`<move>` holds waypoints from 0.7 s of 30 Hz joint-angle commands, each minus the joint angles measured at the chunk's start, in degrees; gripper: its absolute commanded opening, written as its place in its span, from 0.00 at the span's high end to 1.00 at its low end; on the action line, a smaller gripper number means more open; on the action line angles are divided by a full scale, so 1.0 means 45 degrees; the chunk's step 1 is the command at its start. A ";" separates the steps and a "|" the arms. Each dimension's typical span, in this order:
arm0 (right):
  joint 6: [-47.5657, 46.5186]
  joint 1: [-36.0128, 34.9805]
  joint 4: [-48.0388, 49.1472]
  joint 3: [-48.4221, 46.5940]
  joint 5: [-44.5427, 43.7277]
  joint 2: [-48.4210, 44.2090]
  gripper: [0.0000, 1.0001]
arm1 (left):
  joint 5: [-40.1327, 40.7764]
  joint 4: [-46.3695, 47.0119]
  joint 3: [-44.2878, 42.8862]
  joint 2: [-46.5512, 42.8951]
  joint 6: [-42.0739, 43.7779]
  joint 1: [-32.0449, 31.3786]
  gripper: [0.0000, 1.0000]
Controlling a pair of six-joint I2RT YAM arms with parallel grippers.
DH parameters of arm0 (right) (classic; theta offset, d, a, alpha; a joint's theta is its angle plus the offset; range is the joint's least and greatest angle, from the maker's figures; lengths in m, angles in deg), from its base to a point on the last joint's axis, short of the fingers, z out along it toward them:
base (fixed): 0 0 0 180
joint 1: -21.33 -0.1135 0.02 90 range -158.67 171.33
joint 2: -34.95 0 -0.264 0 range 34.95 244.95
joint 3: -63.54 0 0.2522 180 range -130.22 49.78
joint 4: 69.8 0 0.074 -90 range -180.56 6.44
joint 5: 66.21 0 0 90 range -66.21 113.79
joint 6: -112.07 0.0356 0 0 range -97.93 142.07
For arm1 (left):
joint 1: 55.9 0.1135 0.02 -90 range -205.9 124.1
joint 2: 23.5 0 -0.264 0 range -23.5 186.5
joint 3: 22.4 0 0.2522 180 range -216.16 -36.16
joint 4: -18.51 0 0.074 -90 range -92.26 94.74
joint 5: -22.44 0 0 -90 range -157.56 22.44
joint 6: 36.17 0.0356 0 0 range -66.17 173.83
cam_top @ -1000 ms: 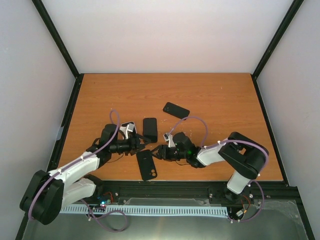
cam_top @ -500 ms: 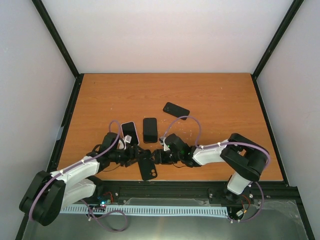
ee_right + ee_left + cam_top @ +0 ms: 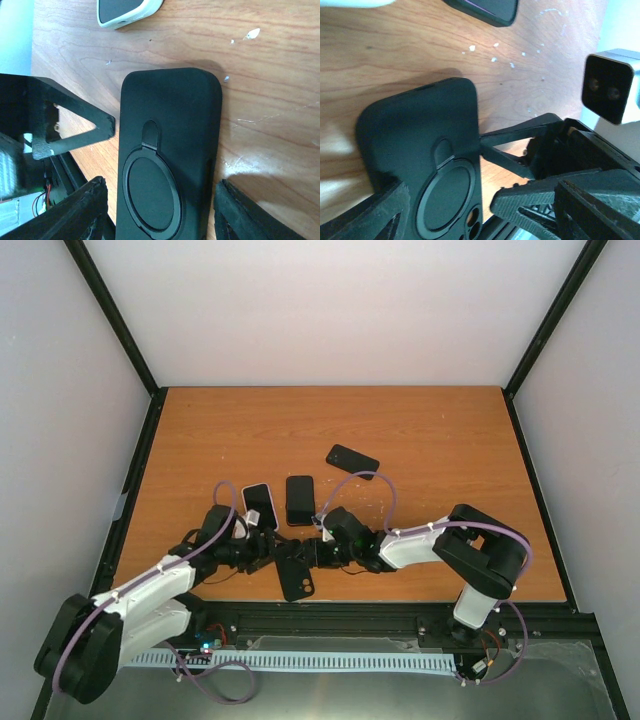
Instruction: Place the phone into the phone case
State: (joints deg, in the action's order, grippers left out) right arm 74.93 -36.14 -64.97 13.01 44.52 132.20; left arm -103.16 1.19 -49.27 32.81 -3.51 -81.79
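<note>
black phone case (image 3: 296,576) flat on table (image 3: 420,425) | left end effector (image 3: 272,552) open astride it | right end effector (image 3: 315,552) likewise open

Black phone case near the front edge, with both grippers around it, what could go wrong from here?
One: the phone case lies back up, ring showing, so no phone goes in until it is flipped. Two: the left gripper and right gripper straddle the same case, so their fingers may collide. Three: it sits near the table edge; a push might slide it off.
</note>
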 commanded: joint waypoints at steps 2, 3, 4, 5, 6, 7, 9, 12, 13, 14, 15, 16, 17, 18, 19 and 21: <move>0.0101 -0.0158 -0.0450 0.0091 -0.0582 -0.0093 0.42 | 0.1360 -0.2953 -0.0900 -0.0888 0.0505 -0.0067 0.17; 0.0105 -0.0155 -0.0429 0.0131 -0.0610 -0.0106 0.42 | 0.1290 -0.2852 -0.0748 -0.0883 0.0419 -0.0067 0.17; 0.0137 -0.0158 -0.0421 0.0148 -0.0601 -0.0098 0.42 | 0.1152 -0.2642 -0.0556 -0.0828 0.0318 -0.0067 0.17; 0.0110 -0.0158 -0.0413 0.0126 -0.0561 -0.0082 0.42 | 0.1020 -0.2352 -0.0337 -0.0712 0.0201 -0.0067 0.17; 0.0060 -0.0158 -0.0458 0.0057 -0.0537 -0.0068 0.41 | 0.0867 -0.2001 -0.0124 -0.0575 0.0076 -0.0067 0.17; -0.0015 -0.0158 -0.0503 -0.0015 -0.0485 -0.0037 0.41 | 0.0723 -0.1618 0.0040 -0.0414 -0.0032 -0.0067 0.18; -0.0094 -0.0156 -0.0573 -0.0210 -0.0279 0.0120 0.40 | 0.0465 -0.0799 0.0305 -0.0115 -0.0266 -0.0077 0.19; -0.0076 -0.0158 -0.0587 -0.0392 0.0000 0.0456 0.40 | 0.0240 0.0005 0.0463 0.0267 -0.0421 -0.0104 0.20; -0.0056 -0.0153 -0.0519 -0.0384 0.0046 0.0492 0.40 | 0.0208 0.0176 0.0465 0.0358 -0.0453 -0.0094 0.20; -0.0058 -0.0152 -0.0445 -0.0383 0.0084 0.0473 0.40 | 0.0187 0.0351 0.0462 0.0437 -0.0455 -0.0114 0.21; -0.0078 -0.0157 -0.0294 -0.0383 0.0166 0.0412 0.40 | 0.0135 0.0539 0.0479 0.0508 -0.0487 -0.0114 0.22; -0.0069 -0.0141 -0.0036 -0.0341 0.0326 0.0318 0.40 | 0.0051 0.0729 0.0513 0.0571 -0.0542 -0.0124 0.23; 0.0013 -0.0127 0.0331 -0.0285 0.0492 0.0190 0.40 | -0.0018 0.0933 0.0542 0.0635 -0.0598 -0.0126 0.25; 0.0155 -0.0105 0.0707 -0.0209 0.0696 0.0004 0.40 | -0.0069 0.1105 0.0589 0.0665 -0.0673 -0.0126 0.28; 0.0344 -0.0068 0.1161 -0.0104 0.0880 -0.0165 0.40 | -0.0094 0.1285 0.0620 0.0691 -0.0743 -0.0126 0.31; 0.0757 -0.0032 0.2172 0.0145 0.1157 -0.0498 0.41 | -0.0110 0.1522 0.0619 0.0707 -0.0806 -0.0126 0.36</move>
State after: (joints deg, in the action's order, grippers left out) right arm 75.55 -36.14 -64.10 12.24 46.16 132.97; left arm -102.33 3.97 -47.19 35.41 -5.78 -82.01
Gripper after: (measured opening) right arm 0.596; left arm 0.670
